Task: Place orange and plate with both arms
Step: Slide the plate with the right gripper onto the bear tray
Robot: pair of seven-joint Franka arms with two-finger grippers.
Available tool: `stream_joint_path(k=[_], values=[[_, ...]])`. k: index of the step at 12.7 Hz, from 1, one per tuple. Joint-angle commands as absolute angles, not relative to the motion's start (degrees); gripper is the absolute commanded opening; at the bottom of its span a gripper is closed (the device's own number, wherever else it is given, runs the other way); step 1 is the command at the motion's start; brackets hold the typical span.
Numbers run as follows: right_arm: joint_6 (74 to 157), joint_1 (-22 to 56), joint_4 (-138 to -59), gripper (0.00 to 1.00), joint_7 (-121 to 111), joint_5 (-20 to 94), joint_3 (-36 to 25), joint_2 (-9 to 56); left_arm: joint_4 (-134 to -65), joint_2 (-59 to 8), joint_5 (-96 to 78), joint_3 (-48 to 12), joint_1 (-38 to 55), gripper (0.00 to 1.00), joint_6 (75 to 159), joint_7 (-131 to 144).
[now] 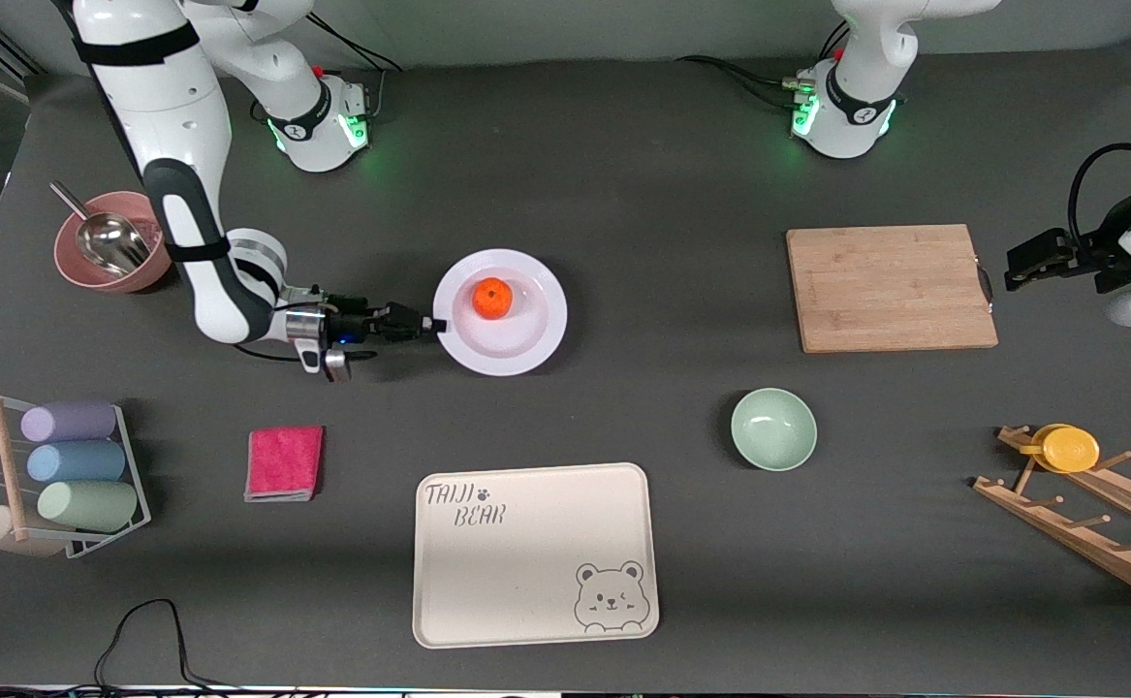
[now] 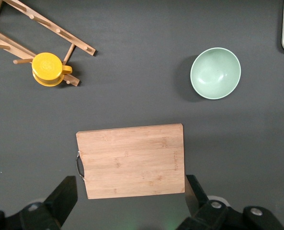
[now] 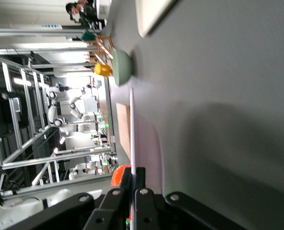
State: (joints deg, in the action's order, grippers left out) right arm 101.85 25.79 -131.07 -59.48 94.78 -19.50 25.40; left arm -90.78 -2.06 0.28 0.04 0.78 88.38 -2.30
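The white plate (image 1: 517, 325) is up in the air over the middle of the table with the orange (image 1: 492, 298) on it. My right gripper (image 1: 437, 325) is shut on the plate's rim at the side toward the right arm's end. In the right wrist view the plate (image 3: 132, 129) shows edge-on between the fingers, with the orange (image 3: 119, 175) beside them. My left gripper (image 1: 1016, 269) is up in the air at the left arm's end of the table, beside the wooden cutting board (image 1: 890, 287). In the left wrist view its fingers (image 2: 65, 194) stand wide apart and empty over the board (image 2: 132, 160).
A pale green bowl (image 1: 773, 428) and a cream bear-printed tray (image 1: 534, 553) lie nearer the camera. A pink cloth (image 1: 284, 462), a rack of rolled cups (image 1: 71, 475) and a pink bowl with a scoop (image 1: 109, 242) are at the right arm's end. A wooden rack with a yellow cup (image 1: 1067, 448) is at the left arm's end.
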Motion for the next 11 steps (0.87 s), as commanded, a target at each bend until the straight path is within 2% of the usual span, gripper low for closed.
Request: stream_joint_path(k=[1,6,11], values=[[100.02,25.66,-124.65,0.00,-50.83,93.25,-20.39,24.17,-91.76,-0.26,1.14,-0.17,0.88,1.00,87.98,-3.25],[97.56,23.91,-109.45,0.00,-39.48,94.30,-20.30,26.71,-91.84,0.00,0.97,-0.18,0.88,1.00,87.63,-3.16],[94.22,18.82,-86.01,0.00,-31.74,100.27,-19.87,40.04,-91.85,0.18,0.79,-0.18,0.88,1.00,88.77,-2.02]])
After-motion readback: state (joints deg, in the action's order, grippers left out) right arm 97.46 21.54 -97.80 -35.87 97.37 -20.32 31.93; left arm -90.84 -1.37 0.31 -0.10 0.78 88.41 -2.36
